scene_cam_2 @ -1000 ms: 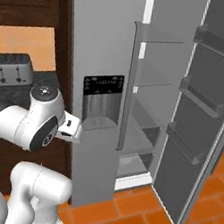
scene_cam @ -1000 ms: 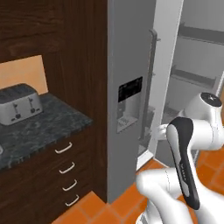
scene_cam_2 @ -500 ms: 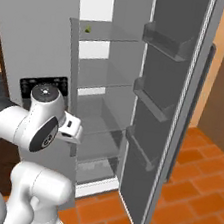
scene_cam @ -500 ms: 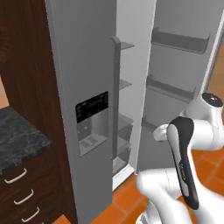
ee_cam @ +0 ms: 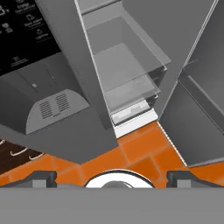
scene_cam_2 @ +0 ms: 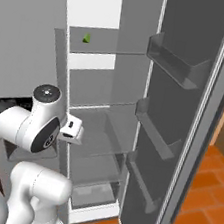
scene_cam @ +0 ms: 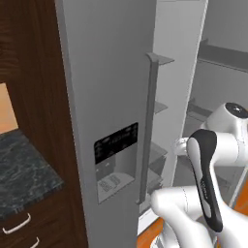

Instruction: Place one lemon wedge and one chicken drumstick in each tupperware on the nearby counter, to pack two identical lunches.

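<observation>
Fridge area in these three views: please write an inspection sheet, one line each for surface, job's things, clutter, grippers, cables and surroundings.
Surface: black marbled counter at left, over dark wood drawers.
Job's things: one small green lemon wedge on the fridge's upper shelf; drumsticks and tupperware: nothing seen.
Clutter: nothing seen.
Grippers: gripper open, holding nothing, pointing down at the orange tile floor.
Cables: nothing seen.
Surroundings: grey fridge, right door open with door bins; left door closed, with dispenser panel.
</observation>
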